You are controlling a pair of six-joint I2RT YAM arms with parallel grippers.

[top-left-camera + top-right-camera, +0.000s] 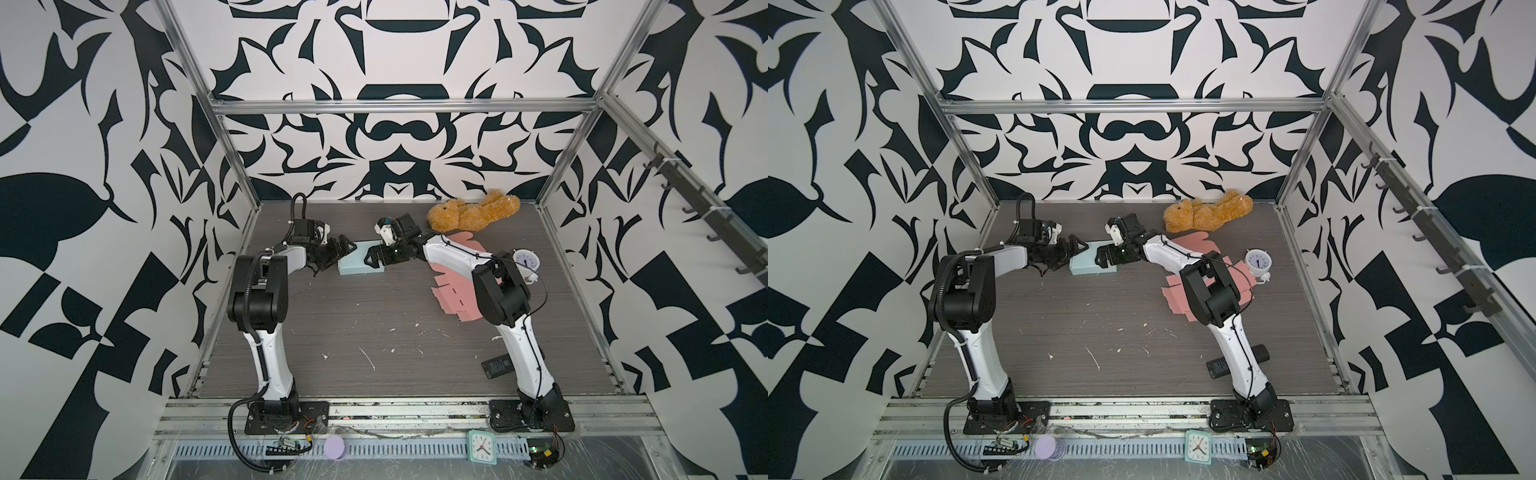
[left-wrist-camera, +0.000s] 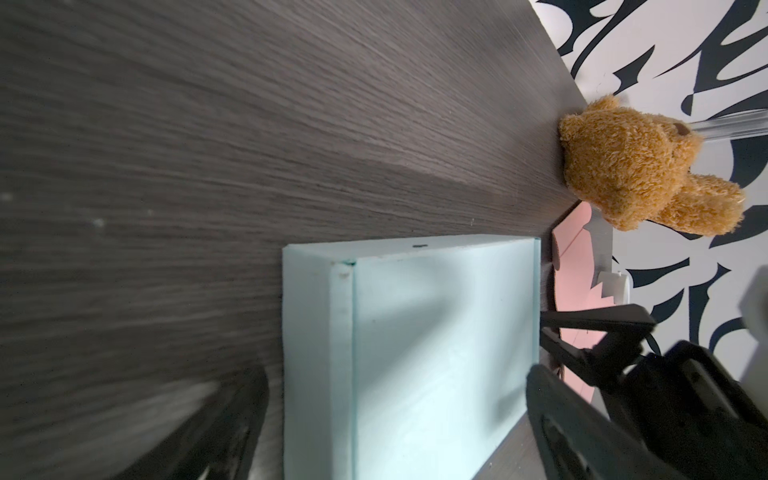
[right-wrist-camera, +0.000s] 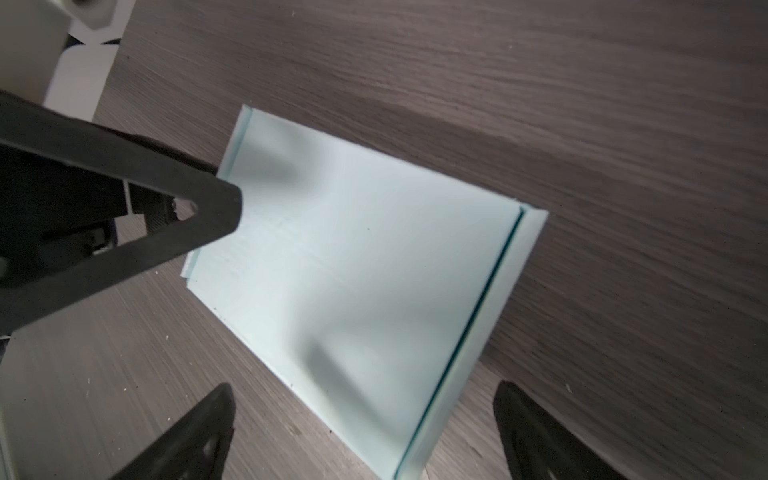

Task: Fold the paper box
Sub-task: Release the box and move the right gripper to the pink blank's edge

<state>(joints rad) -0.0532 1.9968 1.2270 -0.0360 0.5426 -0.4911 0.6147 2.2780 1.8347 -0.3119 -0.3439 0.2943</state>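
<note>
The paper box [image 1: 356, 265] lies flat and shut on the table, its flaps tucked in, so I judge the folding done. My left gripper [image 1: 343, 252] hangs just off the box's left end and my right gripper [image 1: 370, 256] over its right end. Both have their jaws spread wide and grip nothing (one at each end, I'd guess, so neither drags it askew). Beyond the box's right end lie the teddy bear [image 1: 473, 216] and a pink unfolded sheet [image 1: 453, 299].
</note>
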